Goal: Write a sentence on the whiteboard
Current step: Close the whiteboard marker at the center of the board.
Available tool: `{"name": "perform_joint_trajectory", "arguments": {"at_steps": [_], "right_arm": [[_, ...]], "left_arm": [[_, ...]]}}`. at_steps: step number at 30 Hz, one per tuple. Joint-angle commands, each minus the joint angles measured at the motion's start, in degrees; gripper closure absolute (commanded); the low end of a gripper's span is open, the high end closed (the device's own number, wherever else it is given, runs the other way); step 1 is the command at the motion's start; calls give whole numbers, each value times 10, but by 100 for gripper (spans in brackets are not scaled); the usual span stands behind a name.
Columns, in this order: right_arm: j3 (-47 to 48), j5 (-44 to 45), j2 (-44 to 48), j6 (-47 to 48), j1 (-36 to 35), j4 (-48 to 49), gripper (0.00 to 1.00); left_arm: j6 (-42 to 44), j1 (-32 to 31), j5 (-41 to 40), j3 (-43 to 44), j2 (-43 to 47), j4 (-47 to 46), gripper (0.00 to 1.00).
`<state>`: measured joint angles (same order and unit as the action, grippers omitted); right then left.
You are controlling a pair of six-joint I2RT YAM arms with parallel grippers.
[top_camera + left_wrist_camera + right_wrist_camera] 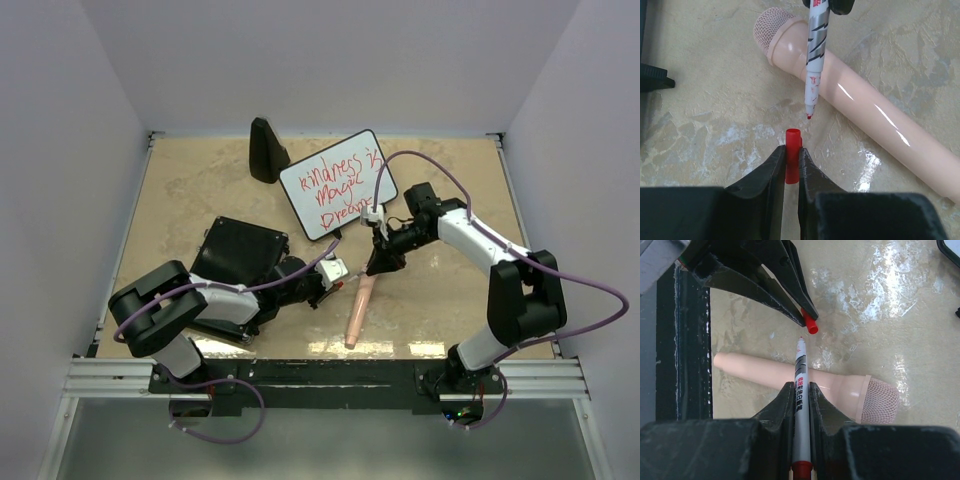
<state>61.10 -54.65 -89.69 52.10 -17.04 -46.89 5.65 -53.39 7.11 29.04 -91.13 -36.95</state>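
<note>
With red words written on the whiteboard (337, 185) at the back of the table (200, 190), only capping seems left: the marker (800, 365) is clamped in the right gripper (800, 390), its tip just short of the cap (793, 140) pinched in the left gripper (791, 156).

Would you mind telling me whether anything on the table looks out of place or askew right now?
A pink toy microphone lies flat on the table, right by the uncapped marker and red cap; it seems unrelated to writing. The whiteboard also sits turned at an angle to the table edges.
</note>
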Motion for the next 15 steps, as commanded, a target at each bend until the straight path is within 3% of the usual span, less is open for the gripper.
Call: {"name": "perform_joint_trajectory", "arguments": {"at_steps": [1, 15], "right_arm": [[26, -3, -2, 0, -5, -2, 100], [25, 2, -9, -12, -5, 11, 100]], "left_arm": [[11, -2, 19, -7, 19, -58, 100], [3, -3, 34, -16, 20, -77, 100]]}}
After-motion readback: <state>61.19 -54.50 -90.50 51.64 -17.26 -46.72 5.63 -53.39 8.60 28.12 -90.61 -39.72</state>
